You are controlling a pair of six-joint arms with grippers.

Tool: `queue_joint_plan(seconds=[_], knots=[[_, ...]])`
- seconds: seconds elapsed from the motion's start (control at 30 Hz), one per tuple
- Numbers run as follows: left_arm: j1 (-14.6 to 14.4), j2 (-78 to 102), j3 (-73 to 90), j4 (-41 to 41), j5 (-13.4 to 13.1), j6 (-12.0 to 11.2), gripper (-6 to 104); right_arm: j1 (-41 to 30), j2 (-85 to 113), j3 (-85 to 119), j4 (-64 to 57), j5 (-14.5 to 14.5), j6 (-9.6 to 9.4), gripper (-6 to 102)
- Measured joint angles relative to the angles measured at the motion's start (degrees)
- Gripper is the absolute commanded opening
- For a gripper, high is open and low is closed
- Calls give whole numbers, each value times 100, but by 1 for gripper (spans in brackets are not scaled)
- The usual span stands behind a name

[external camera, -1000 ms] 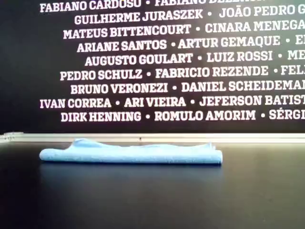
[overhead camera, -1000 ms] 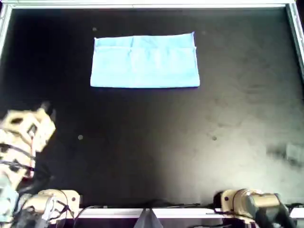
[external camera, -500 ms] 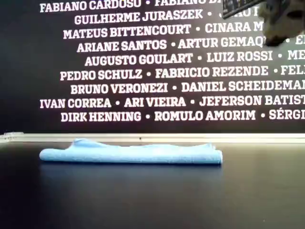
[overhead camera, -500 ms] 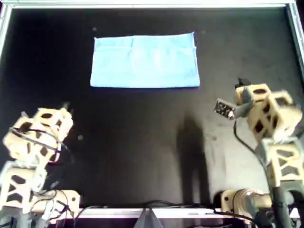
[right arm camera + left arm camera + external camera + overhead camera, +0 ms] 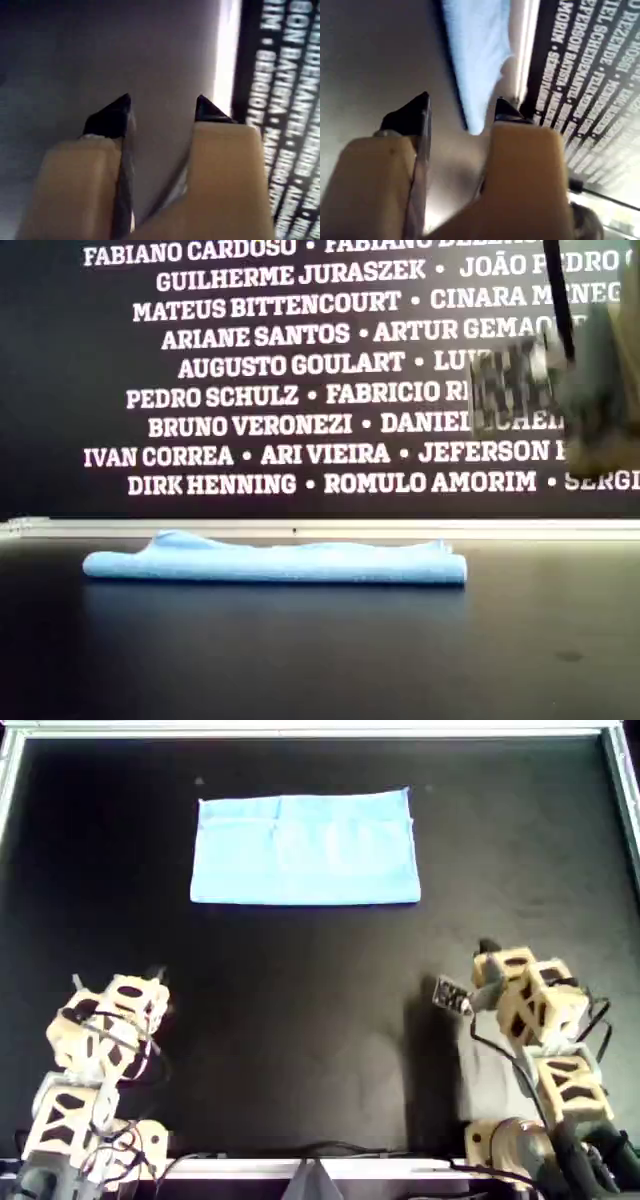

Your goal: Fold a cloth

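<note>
The left gripper [image 5: 150,982] has its fingers [image 5: 415,117] spread with nothing between them, well short of the cloth [image 5: 305,848]. The cloth lies flat on the black table [image 5: 300,1020], long axis running across the overhead view. The right gripper [image 5: 478,960] is likewise spread and empty, well apart from it.

Black tabletop [image 5: 300,1020] w/ metal edge rail [image 5: 300,529]; black back wall [image 5: 60,360] w/ white printed names.
</note>
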Motion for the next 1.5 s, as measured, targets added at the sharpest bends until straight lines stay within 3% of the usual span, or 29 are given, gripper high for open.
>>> queue_joint_plan(seconds=[0.57, 0.7, 0.9, 1.07, 1.3, 1.5], knots=[[9, -26, 9, 0, 44, 18, 45, 123, -220, 229, -9, -44, 18, 51], [9, -527, 9, -53, 44, 18, 49, 123, -1283, -721, -9, -53, 44, 58], [9, -1802, -431, -53, 44, -9, 74, 246, -3744, -2391, -9, -176, 53, 73], [9, -3507, -1723, -53, 44, -18, 85, 756, -4254, -3023, -9, -387, 88, 74], [9, -6820, -3902, -53, 44, -18, 86, 1002, -5045, -3779, -9, -387, 105, 74], [9, -7787, -4966, -62, 53, -18, 86, 932, -5625, -4720, 510, -387, 413, 74]])
